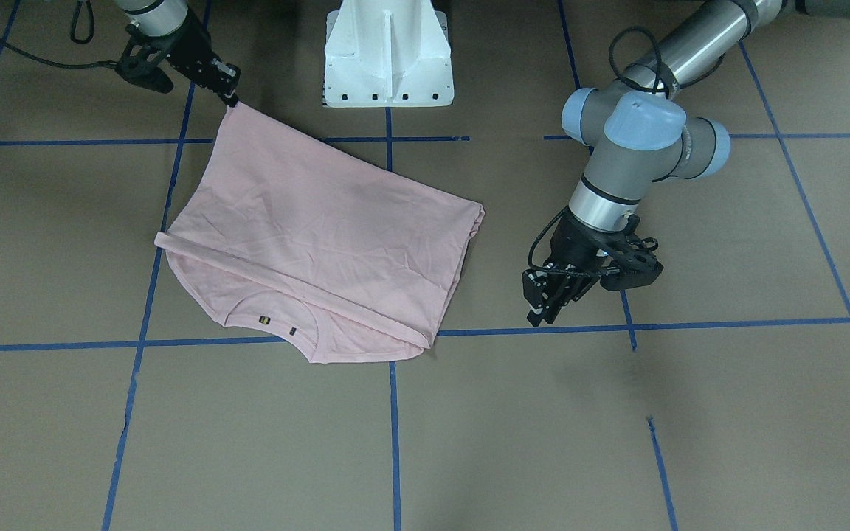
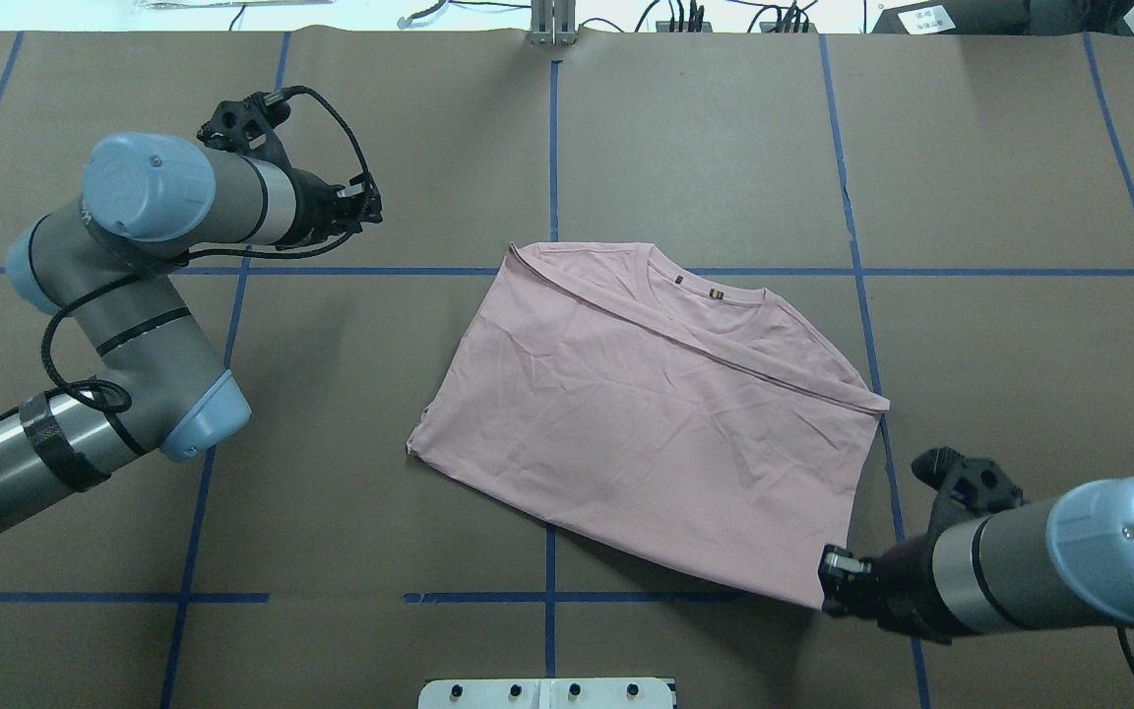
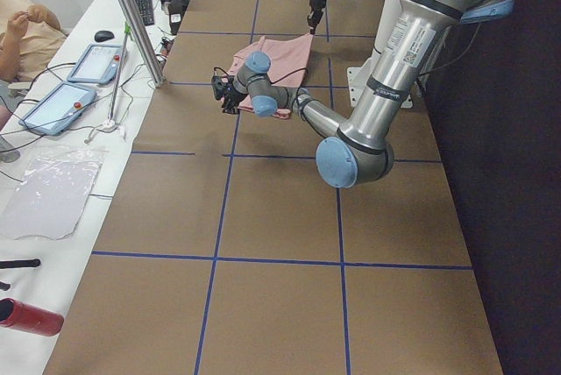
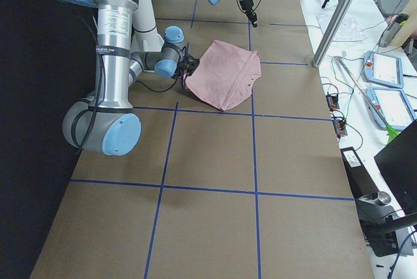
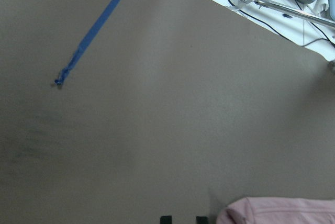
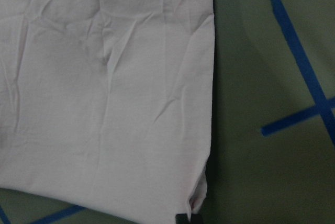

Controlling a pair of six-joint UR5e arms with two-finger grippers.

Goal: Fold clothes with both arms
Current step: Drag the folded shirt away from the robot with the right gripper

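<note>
The pale pink T-shirt [image 1: 322,243] lies folded on the brown table, plain side up, with its collar [image 1: 277,324] and small tags on the edge away from the robot. The Snoopy print is hidden. My right gripper [image 1: 232,98] is shut on the shirt's corner nearest the robot base, which also shows in the overhead view [image 2: 828,576] and the right wrist view [image 6: 188,219]. My left gripper [image 1: 543,316] hovers empty beside the shirt [image 2: 656,433], well apart from it [image 2: 375,200]. Its fingertips [image 5: 166,219] show a narrow gap.
The white pedestal base [image 1: 388,51] stands at the table's robot side. Blue tape lines [image 1: 395,428] grid the table. Tablets [image 3: 96,64], cables and a seated person [image 3: 22,24] are along the operators' side. A red bottle [image 3: 26,315] lies off the table's edge.
</note>
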